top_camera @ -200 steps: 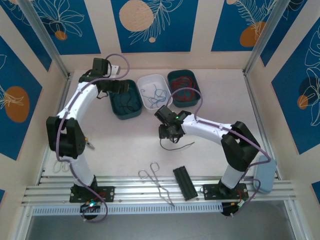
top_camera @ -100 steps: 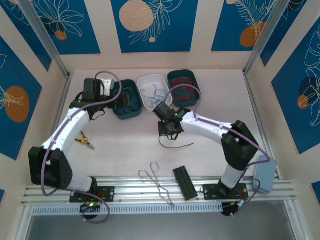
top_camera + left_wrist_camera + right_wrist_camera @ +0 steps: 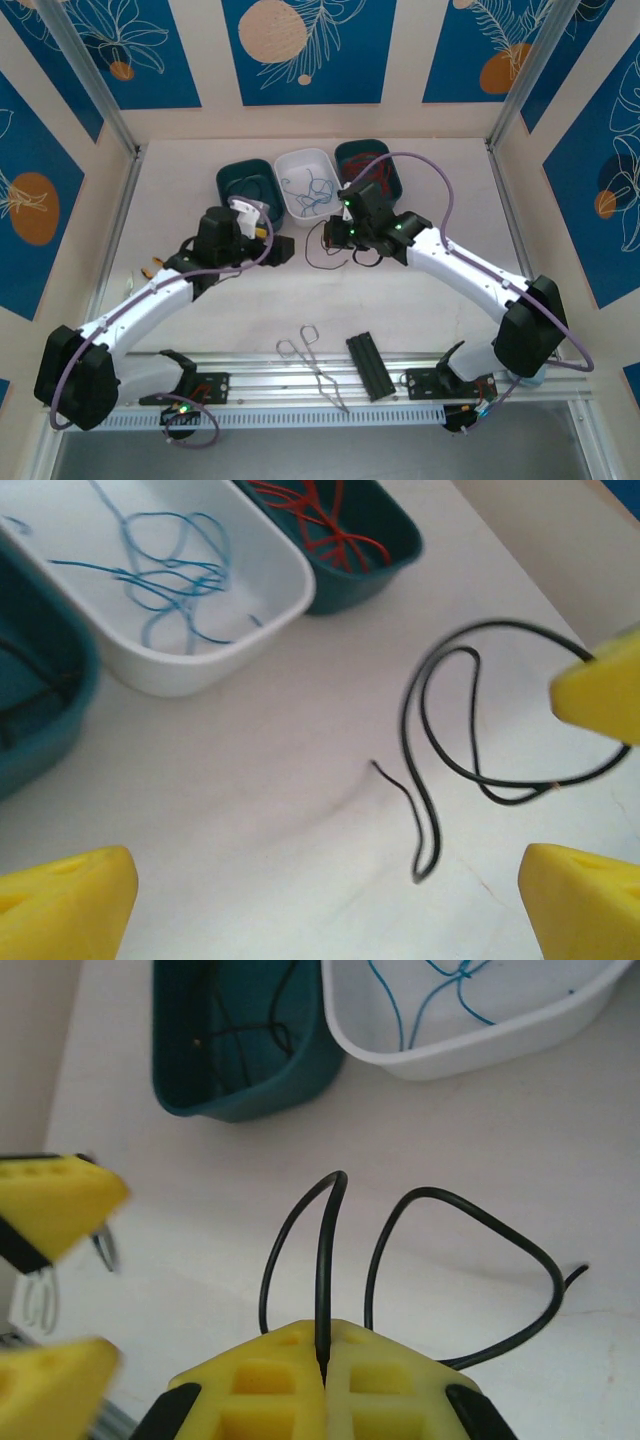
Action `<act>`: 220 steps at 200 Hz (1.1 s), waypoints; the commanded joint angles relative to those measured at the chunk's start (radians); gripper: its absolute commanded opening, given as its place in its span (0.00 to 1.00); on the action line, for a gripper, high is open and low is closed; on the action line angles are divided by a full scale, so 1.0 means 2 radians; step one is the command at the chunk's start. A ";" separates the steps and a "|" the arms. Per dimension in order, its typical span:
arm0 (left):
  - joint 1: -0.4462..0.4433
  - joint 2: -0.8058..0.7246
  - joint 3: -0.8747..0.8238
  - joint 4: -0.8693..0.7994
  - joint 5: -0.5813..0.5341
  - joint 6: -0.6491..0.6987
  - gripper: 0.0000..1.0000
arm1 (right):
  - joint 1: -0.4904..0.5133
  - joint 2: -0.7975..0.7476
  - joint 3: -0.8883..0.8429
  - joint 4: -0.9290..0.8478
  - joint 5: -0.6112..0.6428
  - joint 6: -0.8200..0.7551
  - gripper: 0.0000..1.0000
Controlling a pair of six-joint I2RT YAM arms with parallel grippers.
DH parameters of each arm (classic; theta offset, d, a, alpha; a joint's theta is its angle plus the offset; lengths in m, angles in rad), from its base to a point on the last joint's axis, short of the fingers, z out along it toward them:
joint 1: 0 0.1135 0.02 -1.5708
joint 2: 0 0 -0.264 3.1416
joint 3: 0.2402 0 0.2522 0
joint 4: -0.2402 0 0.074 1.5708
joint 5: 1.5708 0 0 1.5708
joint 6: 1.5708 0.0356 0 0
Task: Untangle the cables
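Right wrist: your right gripper (image 3: 325, 1358) is pinching the black cable (image 3: 324, 1250) over the tabletop (image 3: 500, 1160), jaws pressed together, probably for sorting into the teal tray (image 3: 300, 1095); your left gripper (image 3: 325, 900) is hovering, jaws spread.

The pale table (image 3: 450, 210) carries three trays in a row at upper centre: left teal tray (image 3: 222, 180), white tray (image 3: 282, 180), right teal tray (image 3: 360, 145). A black cable (image 3: 323, 1260) loops across its bare middle. Metal tongs (image 3: 315, 365) and a black bar (image 3: 370, 365) lie at lower centre.
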 commanded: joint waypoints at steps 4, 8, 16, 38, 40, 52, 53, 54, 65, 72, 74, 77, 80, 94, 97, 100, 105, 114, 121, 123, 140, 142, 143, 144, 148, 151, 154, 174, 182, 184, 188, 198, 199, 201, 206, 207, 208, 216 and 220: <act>-0.027 0.003 -0.016 0.074 -0.002 -0.032 0.94 | -0.002 -0.020 -0.011 0.044 -0.048 0.012 0.00; -0.031 0.005 -0.016 0.077 -0.003 -0.032 0.93 | -0.002 -0.021 -0.011 0.045 -0.049 0.013 0.00; -0.038 0.010 -0.013 0.079 -0.006 -0.032 0.91 | -0.002 -0.023 -0.012 0.049 -0.054 0.013 0.00; -0.043 0.026 -0.005 0.077 -0.018 -0.042 0.80 | -0.003 -0.028 -0.018 0.066 -0.074 0.013 0.00; -0.043 0.026 -0.005 0.078 -0.020 -0.044 0.80 | -0.003 -0.028 -0.019 0.067 -0.076 0.013 0.00; -0.043 0.029 -0.005 0.089 -0.032 -0.060 0.71 | -0.003 -0.032 -0.024 0.078 -0.086 0.010 0.00; -0.043 0.029 -0.006 0.091 -0.034 -0.062 0.71 | -0.003 -0.032 -0.025 0.079 -0.087 0.009 0.00; -0.044 0.029 -0.007 0.091 -0.035 -0.063 0.70 | -0.003 -0.033 -0.025 0.079 -0.088 0.009 0.00; -0.043 0.029 -0.012 0.110 -0.048 -0.081 0.62 | -0.002 -0.037 -0.031 0.089 -0.097 0.002 0.00; -0.043 0.029 -0.011 0.115 -0.053 -0.088 0.60 | -0.001 -0.040 -0.034 0.093 -0.100 -0.002 0.00; -0.043 0.030 -0.010 0.116 -0.054 -0.089 0.60 | -0.001 -0.040 -0.035 0.095 -0.101 -0.003 0.00; -0.044 0.031 -0.009 0.118 -0.054 -0.091 0.60 | -0.001 -0.042 -0.037 0.097 -0.103 -0.005 0.00; -0.044 0.032 -0.008 0.119 -0.054 -0.092 0.60 | 0.000 -0.043 -0.038 0.099 -0.104 -0.006 0.00; -0.044 0.040 0.001 0.123 -0.046 -0.095 0.60 | 0.002 -0.045 -0.041 0.106 -0.108 -0.012 0.00; -0.044 0.041 0.002 0.123 -0.044 -0.095 0.60 | 0.003 -0.045 -0.041 0.107 -0.110 -0.013 0.00; -0.043 0.042 0.004 0.124 -0.042 -0.096 0.60 | 0.003 -0.044 -0.041 0.109 -0.112 -0.014 0.00; -0.043 0.045 0.005 0.125 -0.039 -0.096 0.60 | 0.004 -0.044 -0.042 0.111 -0.114 -0.015 0.00; -0.044 0.049 0.007 0.127 -0.033 -0.096 0.60 | 0.005 -0.044 -0.041 0.114 -0.117 -0.017 0.00; -0.043 0.052 0.009 0.125 -0.031 -0.095 0.60 | 0.006 -0.043 -0.040 0.115 -0.118 -0.018 0.00; -0.043 0.052 0.009 0.123 -0.030 -0.095 0.60 | 0.005 -0.043 -0.039 0.116 -0.118 -0.018 0.00; -0.044 0.057 0.011 0.113 -0.030 -0.092 0.56 | 0.007 -0.043 -0.038 0.117 -0.118 -0.021 0.00; -0.044 0.056 0.010 0.112 -0.030 -0.092 0.55 | 0.007 -0.043 -0.038 0.117 -0.117 -0.021 0.00; -0.044 0.057 0.010 0.111 -0.031 -0.092 0.55 | 0.007 -0.044 -0.038 0.117 -0.117 -0.021 0.00; -0.044 0.057 0.010 0.111 -0.031 -0.091 0.54 | 0.007 -0.043 -0.038 0.116 -0.117 -0.021 0.00; -0.043 0.057 0.010 0.111 -0.031 -0.091 0.50 | 0.007 -0.043 -0.038 0.115 -0.116 -0.021 0.00; -0.044 0.057 0.010 0.110 -0.032 -0.091 0.47 | 0.007 -0.043 -0.038 0.114 -0.114 -0.022 0.00; -0.044 0.056 0.009 0.110 -0.032 -0.091 0.43 | 0.008 -0.043 -0.038 0.113 -0.113 -0.022 0.00; -0.044 0.047 0.010 0.107 -0.041 -0.089 0.11 | 0.008 -0.038 -0.034 0.094 -0.094 -0.023 0.00; -0.044 0.040 0.012 0.107 -0.046 -0.086 0.01 | 0.009 -0.034 -0.032 0.081 -0.080 -0.024 0.01; -0.044 0.038 0.012 0.107 -0.048 -0.085 0.00 | 0.010 -0.033 -0.031 0.078 -0.076 -0.024 0.02; -0.044 0.033 0.013 0.107 -0.050 -0.083 0.00 | 0.010 -0.029 -0.030 0.070 -0.068 -0.023 0.03; -0.044 0.022 0.018 0.102 -0.053 -0.075 0.00 | 0.011 -0.024 -0.029 0.059 -0.051 -0.021 0.05; -0.044 0.021 0.019 0.101 -0.053 -0.074 0.00 | 0.011 -0.024 -0.029 0.058 -0.049 -0.021 0.05; -0.044 0.019 0.021 0.099 -0.053 -0.073 0.00 | 0.011 -0.022 -0.029 0.056 -0.046 -0.020 0.06; -0.044 0.014 0.026 0.093 -0.053 -0.069 0.00 | 0.011 -0.018 -0.029 0.052 -0.039 -0.017 0.07; -0.044 0.013 0.027 0.092 -0.053 -0.068 0.00 | 0.011 -0.017 -0.029 0.051 -0.038 -0.017 0.07; -0.043 0.012 0.028 0.091 -0.053 -0.068 0.00 | 0.011 -0.016 -0.029 0.050 -0.036 -0.016 0.07; -0.043 0.005 0.037 0.083 -0.048 -0.062 0.00 | 0.010 -0.010 -0.028 0.044 -0.026 -0.012 0.08; -0.044 0.002 0.041 0.079 -0.045 -0.060 0.00 | 0.010 -0.006 -0.027 0.043 -0.022 -0.010 0.10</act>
